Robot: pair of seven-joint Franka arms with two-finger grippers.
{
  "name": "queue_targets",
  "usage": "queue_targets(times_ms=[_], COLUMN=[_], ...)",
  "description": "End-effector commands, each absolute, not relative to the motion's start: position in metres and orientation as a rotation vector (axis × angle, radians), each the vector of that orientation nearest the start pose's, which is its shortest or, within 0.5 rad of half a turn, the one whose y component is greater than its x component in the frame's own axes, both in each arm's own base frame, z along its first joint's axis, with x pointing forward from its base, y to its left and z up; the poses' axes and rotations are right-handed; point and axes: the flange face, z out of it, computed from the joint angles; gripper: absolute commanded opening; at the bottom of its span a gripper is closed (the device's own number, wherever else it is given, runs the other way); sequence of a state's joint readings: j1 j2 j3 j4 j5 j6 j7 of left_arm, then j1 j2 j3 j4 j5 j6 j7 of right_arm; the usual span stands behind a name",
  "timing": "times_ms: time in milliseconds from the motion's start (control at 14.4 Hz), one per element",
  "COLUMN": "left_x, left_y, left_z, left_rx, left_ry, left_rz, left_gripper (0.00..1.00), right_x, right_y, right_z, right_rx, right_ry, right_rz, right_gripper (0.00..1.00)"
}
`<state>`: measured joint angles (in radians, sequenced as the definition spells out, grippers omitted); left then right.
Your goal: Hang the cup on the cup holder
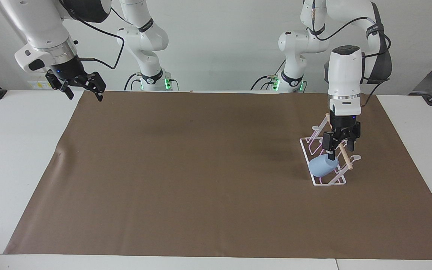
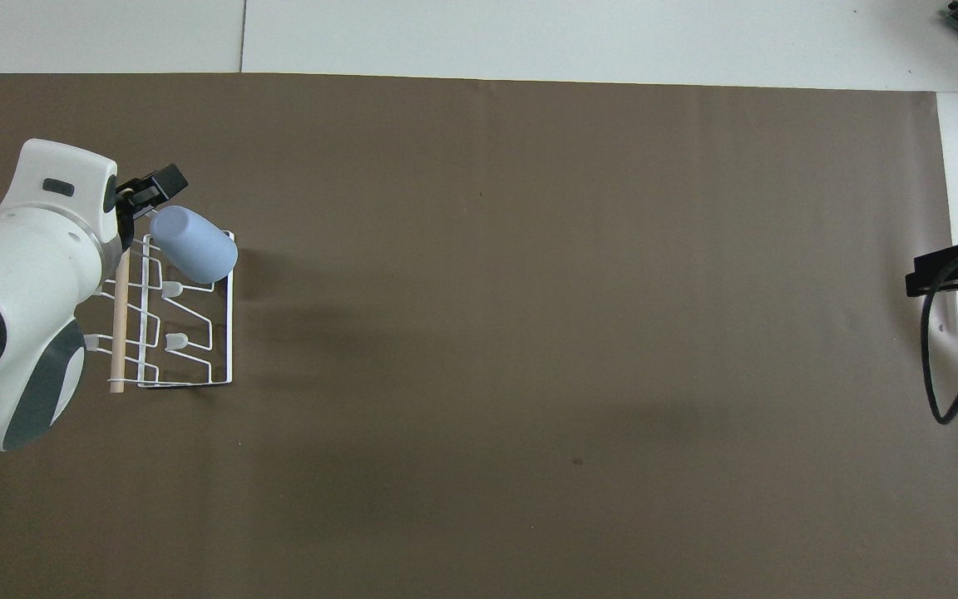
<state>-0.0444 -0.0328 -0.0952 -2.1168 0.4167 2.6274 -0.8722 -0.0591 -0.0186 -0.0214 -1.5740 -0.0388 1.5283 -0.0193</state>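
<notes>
Facing view: at the right of the frame the small light-blue plastic cup (image 1: 323, 166) sits tilted on a prong of the white wire cup holder (image 1: 326, 182). My left tool (image 1: 339, 144), just above it, is spread and holds nothing. My right tool (image 1: 82, 87) waits spread at upper left. I judge the hanging done; only withdrawing remains.

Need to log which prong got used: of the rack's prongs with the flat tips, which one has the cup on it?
The prong farthest from the robots carries the cup, tilted over it on the cup holder. The two prongs nearer the robots show bare tips.
</notes>
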Motion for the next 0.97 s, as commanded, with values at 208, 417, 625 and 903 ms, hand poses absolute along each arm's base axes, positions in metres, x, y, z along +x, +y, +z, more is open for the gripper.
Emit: queue_targets(times_ms=[208,417,625,903], left_x=[0.573,0.574,0.567,0.557], left_y=[-0.088,-0.078,-0.07,-0.071], left_z=[0.522,0.546,0.565,0.598], left_rx=[-2.947,-3.005,-3.053,-3.102], left_ry=[-0.562,-0.419,-0.292,-0.224], left_rz=[-0.804,-0.672,-0.523,-0.359], left_gripper=[1.0,1.0,1.0,1.0], right_x=[0.535,0.535,0.535,0.535], right_y=[-0.05,-0.05,-0.05,-0.05], right_z=[0.63,0.63,0.63,0.63], right_rx=[-3.177,-3.177,-3.177,-3.177], right_ry=[0.123,0.123,0.123,0.123], right_rz=[0.035,0.035,0.035,0.035], right_gripper=[1.0,1.0,1.0,1.0])
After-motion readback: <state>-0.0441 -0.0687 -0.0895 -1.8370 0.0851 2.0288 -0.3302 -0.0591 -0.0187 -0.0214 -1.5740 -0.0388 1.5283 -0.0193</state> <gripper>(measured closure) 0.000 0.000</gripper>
